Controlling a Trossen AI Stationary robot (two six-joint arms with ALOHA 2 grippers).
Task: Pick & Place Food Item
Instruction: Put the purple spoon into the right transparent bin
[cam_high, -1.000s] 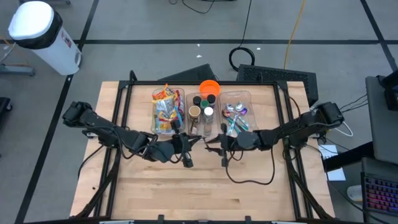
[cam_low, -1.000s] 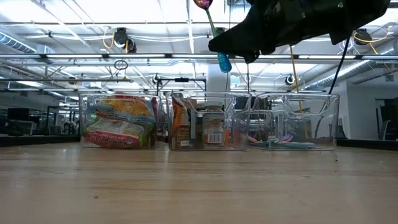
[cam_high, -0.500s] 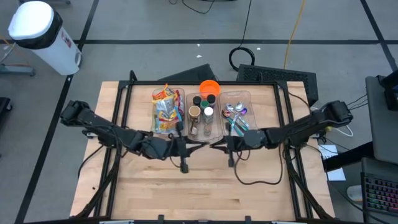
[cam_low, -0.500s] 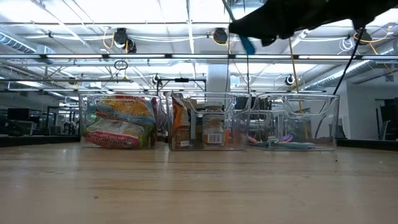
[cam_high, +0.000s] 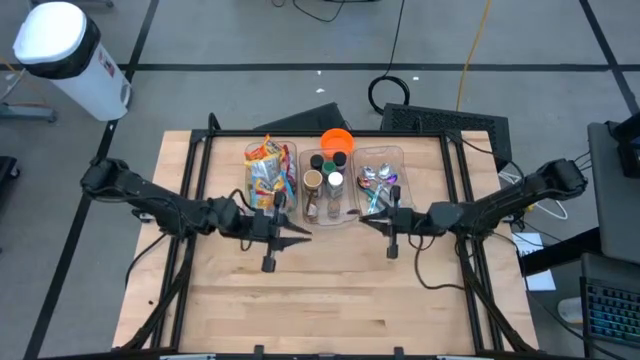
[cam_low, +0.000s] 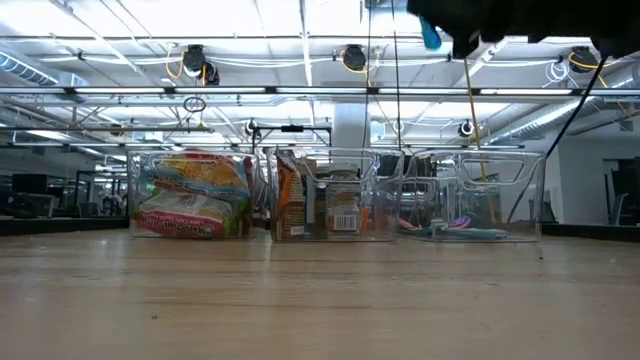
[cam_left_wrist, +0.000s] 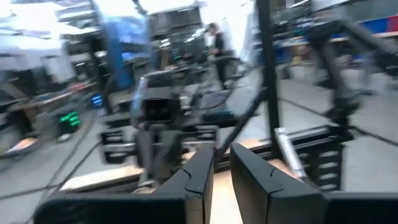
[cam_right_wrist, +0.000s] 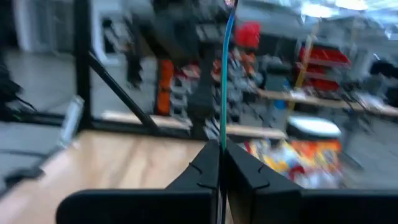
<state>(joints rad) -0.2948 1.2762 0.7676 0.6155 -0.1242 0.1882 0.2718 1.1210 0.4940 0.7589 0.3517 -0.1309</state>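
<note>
My right gripper is above the table in front of the spoon bin, pointing toward the table's left and shut on a teal-handled spoon. The spoon's blue end shows at the low view's top. My left gripper faces it from the left, its fingers a narrow gap apart with nothing between them. Snack bags lie in the left clear bin, and no gripper touches them. My right gripper pinches the spoon's thin teal handle between its two fingers. The fingers lie about level, coming from the table's right, across the handle. The spoon stands roughly upright, lifted clear, its handle rising from the fingers to the wrist view's top.
Three clear bins stand in a row at the table's far side. The middle one holds jars and bottles. An orange bowl sits behind it. Bare wooden tabletop stretches from the grippers to the near edge.
The two grippers have drawn apart. My right gripper has gone toward the table's right edge and upward, taking the spoon with it. My left gripper has pulled back toward the left and tipped up from slanting down to about level.
</note>
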